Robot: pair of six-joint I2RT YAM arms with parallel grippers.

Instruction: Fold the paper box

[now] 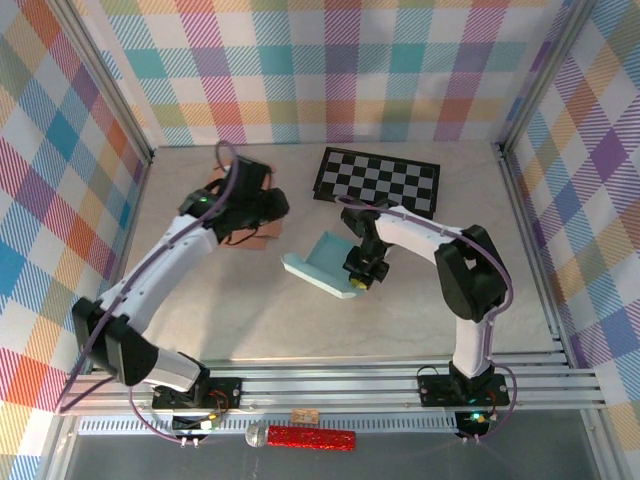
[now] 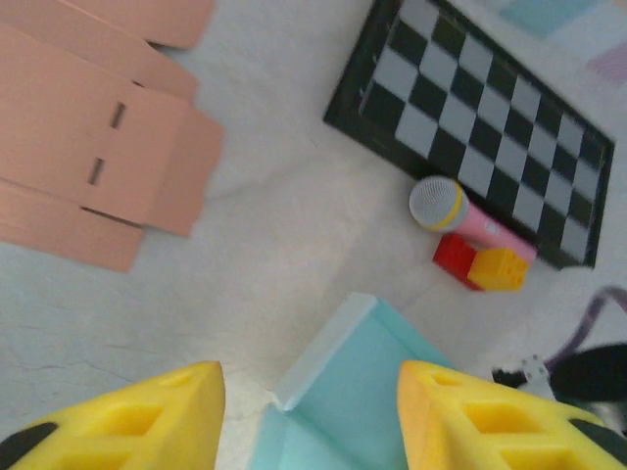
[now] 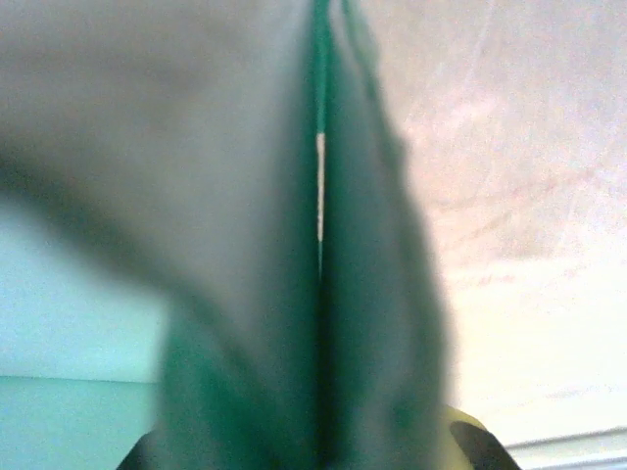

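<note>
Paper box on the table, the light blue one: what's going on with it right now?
The right gripper appears to pinch a raised flap at the right edge of the light blue paper box, which lies partly folded on the table. The left gripper hangs open near the flat brown cardboard, its camera looking toward the box. The chessboard lies behind.

Left claw [image 2: 309,397] half open, right claw [image 1: 362,274] clamped.
</note>
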